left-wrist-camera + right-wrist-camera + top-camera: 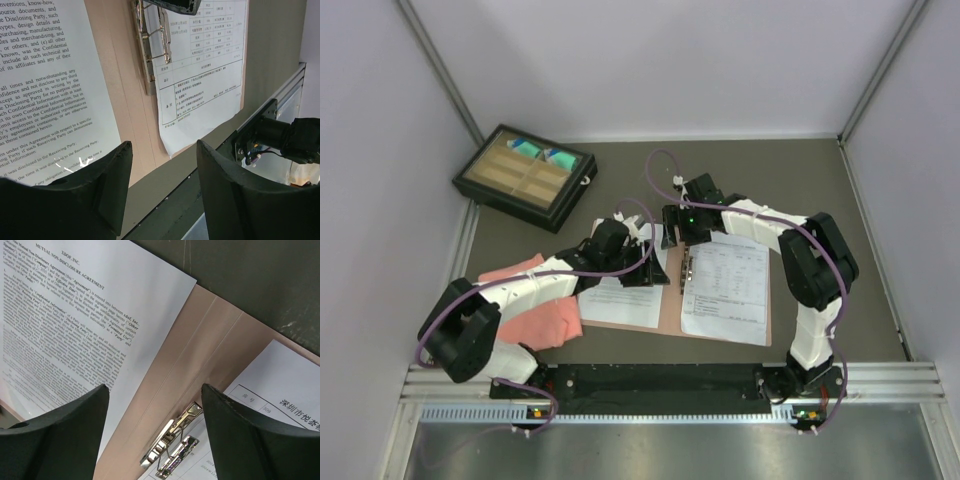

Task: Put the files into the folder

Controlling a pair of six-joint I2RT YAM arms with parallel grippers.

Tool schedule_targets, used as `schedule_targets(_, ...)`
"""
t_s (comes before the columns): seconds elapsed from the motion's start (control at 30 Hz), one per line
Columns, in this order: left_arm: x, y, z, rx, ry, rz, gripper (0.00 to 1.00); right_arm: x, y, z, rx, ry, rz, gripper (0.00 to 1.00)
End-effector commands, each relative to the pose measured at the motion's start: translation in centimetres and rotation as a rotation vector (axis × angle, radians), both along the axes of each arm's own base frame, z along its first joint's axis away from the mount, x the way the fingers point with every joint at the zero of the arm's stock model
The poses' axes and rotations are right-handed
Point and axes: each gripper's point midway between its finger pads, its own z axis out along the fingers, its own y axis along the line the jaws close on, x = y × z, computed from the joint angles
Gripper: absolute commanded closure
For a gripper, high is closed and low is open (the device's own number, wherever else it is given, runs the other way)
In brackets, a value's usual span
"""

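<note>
On the grey table (820, 180) an open tan folder (669, 300) lay flat near the arms' bases. The dense-text sheet (620, 300) rested on its left flap and the table-layout sheet (728, 290) on its right flap. A salmon-pink cloth (545, 320) lay just left of the folder. The left hand (162, 150) and right hand (154, 390) hung above the folder, fingers apart, gripping nothing. A metal clip (170, 445) sat beside the spine.
</note>
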Motion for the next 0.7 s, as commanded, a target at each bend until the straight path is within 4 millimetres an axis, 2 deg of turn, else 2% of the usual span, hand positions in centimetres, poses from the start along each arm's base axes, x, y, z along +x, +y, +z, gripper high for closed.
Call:
schedule_targets(0.0,0.6,-0.1,2.0,-0.032,-0.059,-0.002,0.41,0.6,1.3,1.7,0.058,-0.036,0.019,0.27)
schedule_targets(0.17,0.7,0.0,1.9,-0.030,-0.060,-0.001,0.41,0.2,1.5,2.7,0.091,-0.060,0.037,0.30)
schedule_targets(0.43,0.7,-0.2,1.8,-0.036,-0.051,-0.009,0.41,-0.3,1.9,3.1,0.132,-0.056,0.050,0.33)
schedule_targets(0.57,0.8,-0.1,1.6,-0.027,-0.053,-0.002,0.41,0.0,1.2,3.5,0.113,-0.087,0.015,0.31)
schedule_targets(0.67,1.2,0.1,2.0,-0.030,-0.059,0.015,0.41,0.6,0.0,3.8,0.070,-0.129,-0.044,0.25)
